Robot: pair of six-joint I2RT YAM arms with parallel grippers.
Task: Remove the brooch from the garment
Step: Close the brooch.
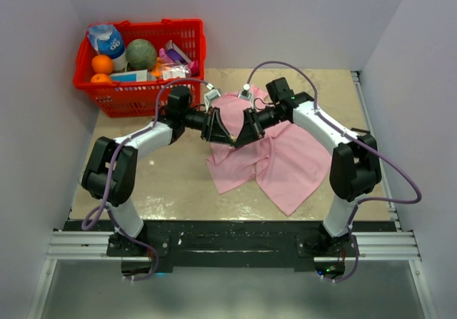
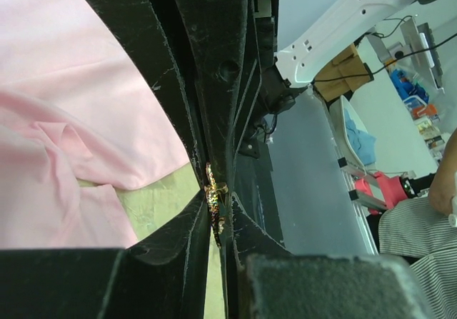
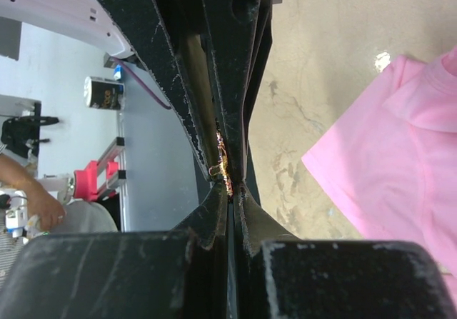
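Note:
The garment (image 1: 278, 163), a pink T-shirt, lies crumpled on the table and shows at the left of the left wrist view (image 2: 71, 119) and the right of the right wrist view (image 3: 400, 155). Above its left part my two grippers meet tip to tip. The brooch (image 2: 213, 201), a tiny glittering gold cluster, sits between the tips of both, clear of the cloth, which lies behind it. My left gripper (image 2: 216, 209) (image 1: 227, 139) is closed narrowly on it. From the opposite side my right gripper (image 3: 230, 188) (image 1: 238, 139) is shut on the brooch (image 3: 223, 163).
A red basket (image 1: 143, 99) with a bottle, fruit and packets stands at the back left. The beige table (image 1: 178, 183) has white walls on the left, right and back. A metal rail runs along the near edge.

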